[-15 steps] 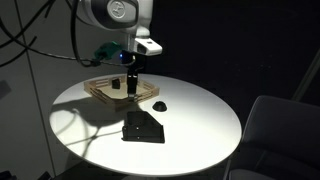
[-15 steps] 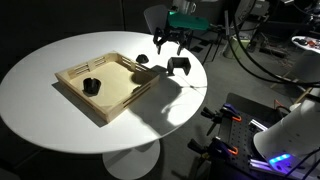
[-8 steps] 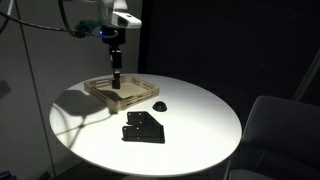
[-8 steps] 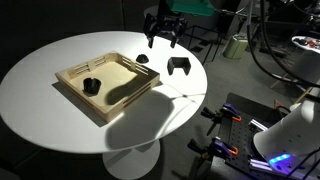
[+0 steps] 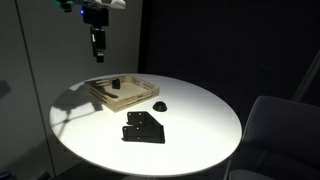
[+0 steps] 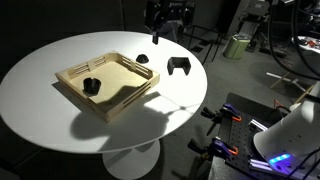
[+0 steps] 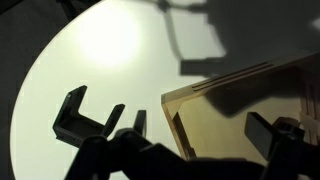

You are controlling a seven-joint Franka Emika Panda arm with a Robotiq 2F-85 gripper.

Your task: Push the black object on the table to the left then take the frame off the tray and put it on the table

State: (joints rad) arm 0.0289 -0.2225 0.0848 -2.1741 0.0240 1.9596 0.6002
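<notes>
The frame [image 5: 143,127] lies flat on the white table [image 5: 205,125], in front of the light wooden tray [image 5: 128,97]. The black object [image 5: 159,104], a small dome, sits on the table beside the tray. In the exterior view from the far side, the frame [image 6: 179,66] and the dome [image 6: 143,59] lie beyond the tray [image 6: 120,95]. My gripper [image 5: 98,47] hangs high above the tray, open and empty; it also shows in an exterior view [image 6: 163,30]. The wrist view shows my open fingers [image 7: 200,142] over the tray corner [image 7: 215,105] and the frame [image 7: 85,115].
A small upright black block [image 5: 116,84] stands inside the tray, also seen in an exterior view [image 6: 91,86]. A grey chair [image 5: 275,130] stands by the table's edge. Equipment and cables [image 6: 260,120] crowd the floor beside the table.
My gripper has risen from just above the tray to well above it and drifted away sideways. The frame, the dome and the block have not moved.
</notes>
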